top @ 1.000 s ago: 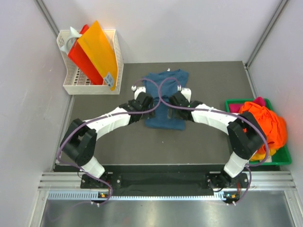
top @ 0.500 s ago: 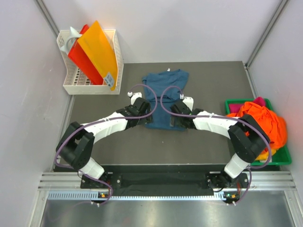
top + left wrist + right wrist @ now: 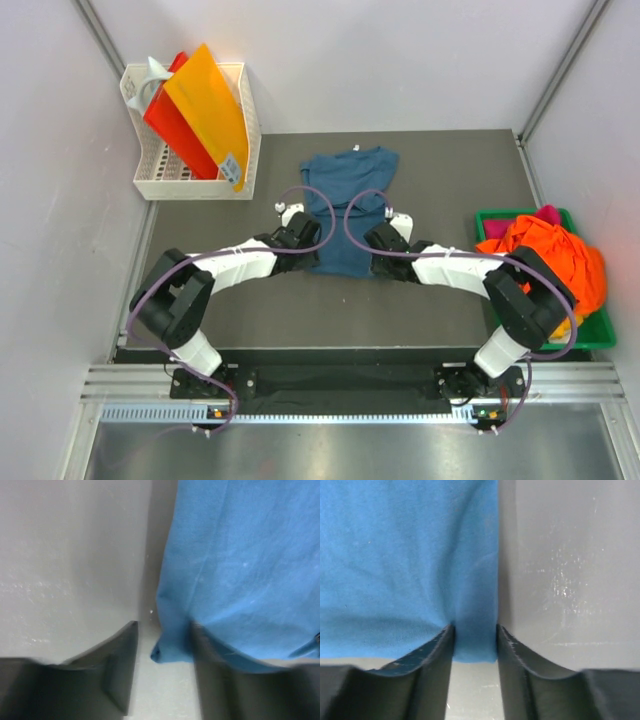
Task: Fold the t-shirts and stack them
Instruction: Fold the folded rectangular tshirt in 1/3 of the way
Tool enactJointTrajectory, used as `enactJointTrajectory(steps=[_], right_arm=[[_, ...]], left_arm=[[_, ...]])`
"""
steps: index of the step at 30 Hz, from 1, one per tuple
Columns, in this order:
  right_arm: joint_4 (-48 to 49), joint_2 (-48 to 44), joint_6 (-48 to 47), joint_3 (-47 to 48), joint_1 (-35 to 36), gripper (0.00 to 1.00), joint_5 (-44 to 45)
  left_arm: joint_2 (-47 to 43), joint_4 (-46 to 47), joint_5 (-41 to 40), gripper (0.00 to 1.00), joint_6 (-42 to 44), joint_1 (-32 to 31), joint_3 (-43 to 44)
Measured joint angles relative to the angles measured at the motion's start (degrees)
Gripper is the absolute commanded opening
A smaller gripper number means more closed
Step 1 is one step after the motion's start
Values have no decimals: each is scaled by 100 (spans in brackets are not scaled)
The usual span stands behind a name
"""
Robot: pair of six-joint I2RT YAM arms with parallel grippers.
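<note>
Teal-blue t-shirt (image 3: pixel 348 190): soft matte knit, flat mid-table, collar far.
Left gripper (image 3: pixel 164 625): dark fingers apart, straddling the near-left hem corner.
Right gripper (image 3: pixel 475 627): closing around the near-right hem corner.
Green tray (image 3: pixel 490 215): rigid plastic, right; crumpled orange t-shirt (image 3: pixel 560 255) heaped inside.
White basket (image 3: pixel 160 185): lattice plastic, far left.

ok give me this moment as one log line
left gripper: open, straddling near-left corner of dark teal-blue cloth t-shirt | right gripper: closing around its near-right corner | shirt: flat on dark table
</note>
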Motion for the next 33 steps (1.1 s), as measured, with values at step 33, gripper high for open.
enactJointTrajectory(steps=[33], right_arm=[[-909,-1493,1978,-1290,2371,0,129]], left_arm=[[-1856,-1823,343,0,-944,-1770,-1121]])
